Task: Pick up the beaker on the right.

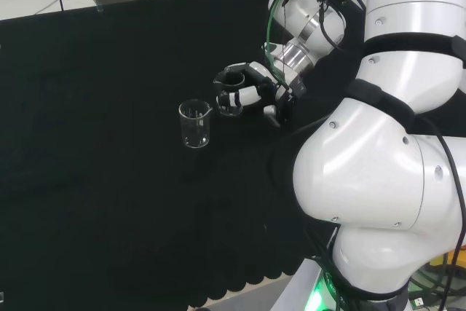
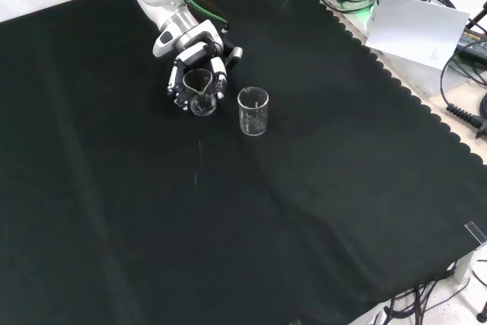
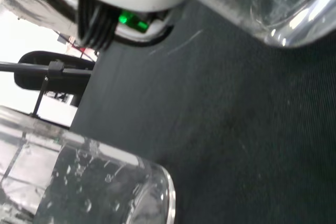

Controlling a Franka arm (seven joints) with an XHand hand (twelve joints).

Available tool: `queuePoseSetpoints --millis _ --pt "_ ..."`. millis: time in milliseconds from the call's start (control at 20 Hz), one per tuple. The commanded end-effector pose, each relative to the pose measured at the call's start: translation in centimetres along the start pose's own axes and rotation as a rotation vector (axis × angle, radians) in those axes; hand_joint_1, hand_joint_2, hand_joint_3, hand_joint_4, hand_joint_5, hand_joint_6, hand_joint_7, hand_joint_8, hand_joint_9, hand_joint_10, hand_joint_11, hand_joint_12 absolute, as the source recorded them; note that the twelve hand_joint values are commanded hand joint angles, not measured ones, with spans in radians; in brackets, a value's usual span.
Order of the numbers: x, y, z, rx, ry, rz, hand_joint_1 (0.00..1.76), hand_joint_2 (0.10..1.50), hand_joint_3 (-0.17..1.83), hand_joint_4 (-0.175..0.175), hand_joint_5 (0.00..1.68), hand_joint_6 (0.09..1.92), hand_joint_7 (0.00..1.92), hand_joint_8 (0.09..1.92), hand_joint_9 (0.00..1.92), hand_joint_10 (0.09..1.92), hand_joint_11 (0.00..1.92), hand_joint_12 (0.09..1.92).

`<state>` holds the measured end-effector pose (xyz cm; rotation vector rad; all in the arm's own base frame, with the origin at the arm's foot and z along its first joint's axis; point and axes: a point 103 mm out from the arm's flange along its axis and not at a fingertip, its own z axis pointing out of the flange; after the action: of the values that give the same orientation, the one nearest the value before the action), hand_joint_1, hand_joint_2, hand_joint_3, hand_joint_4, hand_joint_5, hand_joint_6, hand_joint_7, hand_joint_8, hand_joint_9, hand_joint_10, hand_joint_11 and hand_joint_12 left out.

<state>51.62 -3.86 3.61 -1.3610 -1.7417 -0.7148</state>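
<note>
Head view: two clear beakers stand on the desk (image 1: 87, 180). The hand (image 1: 247, 92) has its fingers curled round the right beaker (image 1: 230, 101), which sits just left of the arm's white links. The other beaker (image 1: 194, 124) stands free, just beside it to the left and a little nearer the camera. I cannot tell from here whether the held beaker has left the cloth.

Front view: the hand (image 2: 196, 74) comes in from the top and wraps the beaker (image 2: 199, 90) from above and both sides, fingers closed about its wall. The free beaker (image 2: 253, 110) stands just to its right, apart from the fingers. The held beaker looks to rest on the cloth, or very close to it.

Wrist view: glass shows close and large at two edges, one beaker wall (image 3: 79, 182) and another (image 3: 273, 3), with bare cloth between.

By my judgement the grasp is made and the lift remains.
</note>
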Motion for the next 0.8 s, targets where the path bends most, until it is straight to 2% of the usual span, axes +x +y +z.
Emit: queuePoseSetpoints --millis 50,100,150,200,250,300,400,500,800 --pt "2.0 -0.1 -0.6 -0.155 -0.128 -0.013 1.29 0.69 0.53 0.052 1.33 0.5 1.45 0.29 1.36 0.25 1.26 0.78" --pt "2.2 0.1 -0.7 -0.216 -0.275 0.05 1.29 0.68 0.54 0.049 1.34 0.46 1.5 0.2 1.41 0.19 1.3 0.74" --pt "2.8 0.3 -0.6 -0.221 -0.316 0.049 1.3 0.71 0.47 -0.033 1.37 0.4 1.52 0.14 1.46 0.14 1.33 0.71" --pt "3.6 0.2 -0.9 -0.182 -0.18 -0.072 1.31 0.75 0.39 -0.097 1.39 0.33 1.53 0.11 1.49 0.11 1.35 0.7" --pt "4.2 0.2 -1.2 -0.178 -0.173 -0.105 1.31 0.78 0.33 -0.136 1.41 0.28 1.53 0.09 1.51 0.09 1.36 0.69" --pt "4.7 0.1 -1.7 -0.183 -0.2 -0.113 1.32 0.8 0.3 -0.157 1.43 0.23 1.53 0.09 1.53 0.09 1.37 0.68" --pt "5.5 -0.3 -3.3 -0.191 -0.259 -0.116 1.32 0.8 0.29 -0.172 1.45 0.18 1.54 0.09 1.56 0.09 1.39 0.66" --pt "6.3 -0.9 -5.1 -0.188 -0.285 -0.111 1.32 0.75 0.37 -0.175 1.48 0.14 1.56 0.09 1.6 0.09 1.41 0.65" --pt "8.1 -2.5 -6.8 -0.182 -0.359 -0.101 1.32 0.71 0.45 -0.175 1.5 0.12 1.58 0.09 1.66 0.09 1.44 0.64"
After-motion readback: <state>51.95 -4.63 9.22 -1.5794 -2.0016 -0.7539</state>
